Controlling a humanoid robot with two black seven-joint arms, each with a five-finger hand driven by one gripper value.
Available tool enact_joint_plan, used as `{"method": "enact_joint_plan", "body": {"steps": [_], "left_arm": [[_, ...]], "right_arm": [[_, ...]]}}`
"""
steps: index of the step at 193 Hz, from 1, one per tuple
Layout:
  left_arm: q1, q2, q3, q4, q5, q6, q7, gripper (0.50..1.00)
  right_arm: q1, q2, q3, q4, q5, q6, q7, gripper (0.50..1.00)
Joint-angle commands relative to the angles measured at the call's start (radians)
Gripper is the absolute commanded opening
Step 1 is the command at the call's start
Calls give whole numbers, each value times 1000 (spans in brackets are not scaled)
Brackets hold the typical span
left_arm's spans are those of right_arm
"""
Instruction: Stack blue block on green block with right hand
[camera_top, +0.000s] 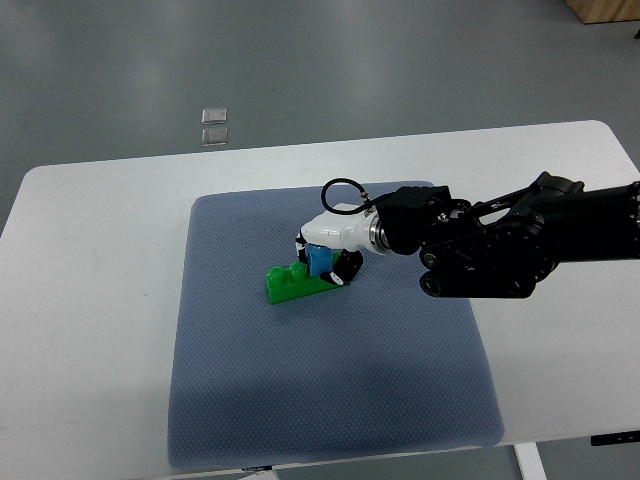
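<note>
A white counter (90, 300) is stretching across the frame, seen from steeply above, with grey floor showing beyond its far edge and two small pale squares (214, 125) lying on that floor. A blue-grey mat (330, 390) is covering the middle of the counter. Near the mat's upper centre, a green block (290, 285) is lying flat on the fabric, its studs facing up. A blue block (320, 261) is sitting on the right part of the green block, touching its top. The right hand (330, 250), white with dark fingertips, is reaching in over the pair, its fingers (345, 275) curling down around the blue block and pinching it from both sides. A thin black cable loop (342, 190) is arching above the wrist. Behind the hand, the black forearm (500, 245) is running off toward the picture's right edge, hovering over the mat's right border and the bare counter beside it.
</note>
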Motion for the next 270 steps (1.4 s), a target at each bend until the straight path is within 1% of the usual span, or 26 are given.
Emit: {"method": "enact_joint_plan", "body": {"steps": [1, 6, 7, 8, 9, 10, 11, 15, 21, 25, 26, 36, 37, 45, 112, 162, 250, 270], "left_arm": [[0, 0, 0, 0, 0, 0, 0, 1000], [0, 0, 0, 0, 0, 0, 0, 1000], [0, 0, 0, 0, 0, 0, 0, 1000], [0, 0, 0, 0, 0, 0, 0, 1000], [0, 0, 0, 0, 0, 0, 0, 1000], [0, 0, 0, 0, 0, 0, 0, 1000], [0, 0, 0, 0, 0, 0, 0, 1000], [0, 0, 0, 0, 0, 0, 0, 1000], [0, 0, 0, 0, 0, 0, 0, 1000], [0, 0, 0, 0, 0, 0, 0, 1000], [0, 0, 0, 0, 0, 0, 0, 1000], [0, 0, 0, 0, 0, 0, 0, 1000], [0, 0, 0, 0, 0, 0, 0, 1000], [0, 0, 0, 0, 0, 0, 0, 1000], [0, 0, 0, 0, 0, 0, 0, 1000], [0, 0, 0, 0, 0, 0, 0, 1000], [0, 0, 2, -1, 0, 0, 0, 1000], [0, 0, 2, -1, 0, 0, 0, 1000]], "right_arm": [[0, -2, 2, 0, -2, 1, 1, 692], [-2, -2, 4, 0, -2, 1, 1, 713], [-2, -2, 4, 0, -2, 1, 2, 727], [-2, -2, 4, 0, -2, 1, 2, 727], [-2, -1, 6, 0, -2, 1, 2, 748], [-2, -1, 6, 0, -2, 1, 2, 748], [-2, -2, 6, 0, -2, 1, 2, 768], [-2, -2, 6, 1, -2, 1, 5, 789], [-2, -2, 6, 2, -2, 1, 7, 799], [-2, -2, 6, 2, -2, 3, 9, 817], [-2, -2, 6, 2, -2, 3, 9, 829], [-2, -2, 6, 2, -2, 3, 9, 829], [-2, -2, 6, 2, 0, 5, 10, 868], [-2, -2, 6, 2, 0, 5, 10, 887], [0, -10, 21, 3, 11, 21, 12, 919], [11, -30, 78, 5, 32, 70, 12, 921], [12, -37, 107, 5, 55, 71, 12, 921], [14, -37, 119, 5, 70, 81, 12, 921]]}}
